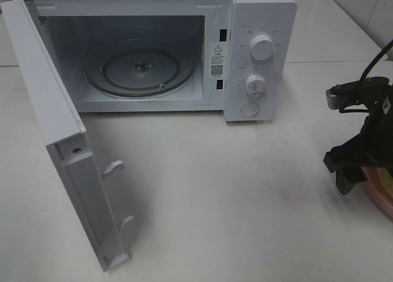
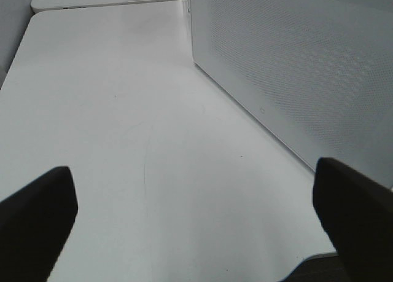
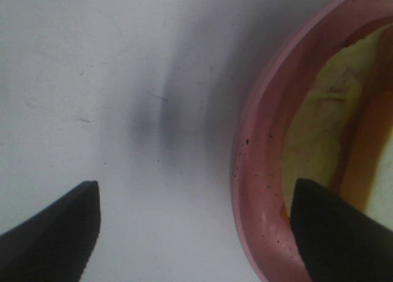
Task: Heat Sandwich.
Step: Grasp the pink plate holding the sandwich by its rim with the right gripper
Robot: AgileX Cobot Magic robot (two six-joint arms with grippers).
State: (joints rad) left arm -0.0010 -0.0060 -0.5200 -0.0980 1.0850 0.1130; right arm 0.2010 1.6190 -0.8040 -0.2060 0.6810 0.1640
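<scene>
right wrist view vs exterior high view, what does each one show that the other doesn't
Only the right wrist view: the sandwich, pale yellow filling on show, lying on the pink plate. Only the exterior high view: the microwave with its door swung open, the bare glass turntable and two knobs. Both: the open right gripper straddling the plate's rim, and the white table.

the pink plate [image 1: 383, 203] is cut off at the frame edge (sandwich [image 3: 322, 110] blurred, also cropped)
</scene>
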